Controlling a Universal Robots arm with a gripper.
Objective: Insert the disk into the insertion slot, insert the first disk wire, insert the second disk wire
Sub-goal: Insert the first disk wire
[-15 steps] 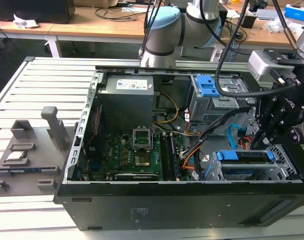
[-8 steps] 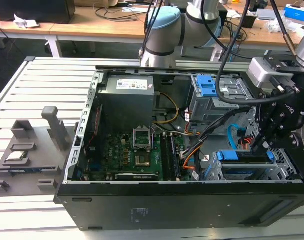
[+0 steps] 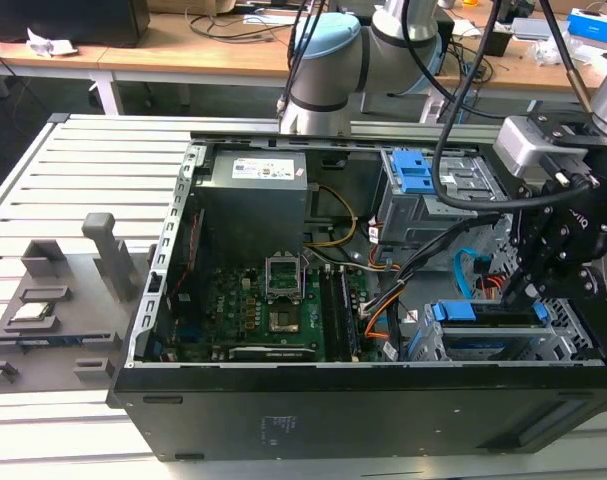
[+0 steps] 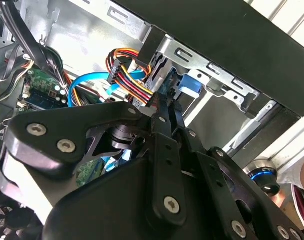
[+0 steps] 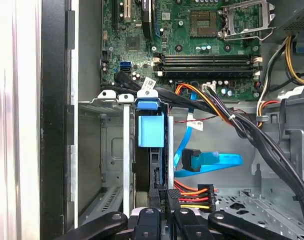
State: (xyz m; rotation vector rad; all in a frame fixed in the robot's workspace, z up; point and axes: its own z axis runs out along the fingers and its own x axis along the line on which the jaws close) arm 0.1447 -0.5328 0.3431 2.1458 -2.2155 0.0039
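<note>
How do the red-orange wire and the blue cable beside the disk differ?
The wire is a bundle of thin red, orange and yellow strands; the cable is one flat blue ribbon. The wire's plug is black, the cable's black with a blue tab. Both lie beside the disk.

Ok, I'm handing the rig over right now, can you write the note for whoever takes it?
End effector: looks shut on the plug end of the first disk wire, right at the disk's edge.
Disk: sitting in the insertion slot.
Second disk wire: lying loose inside the case beside the slot, plug unconnected.
Done: disk inserted.
Left: first wire's seating can't be confirmed; second wire not yet inserted.
</note>
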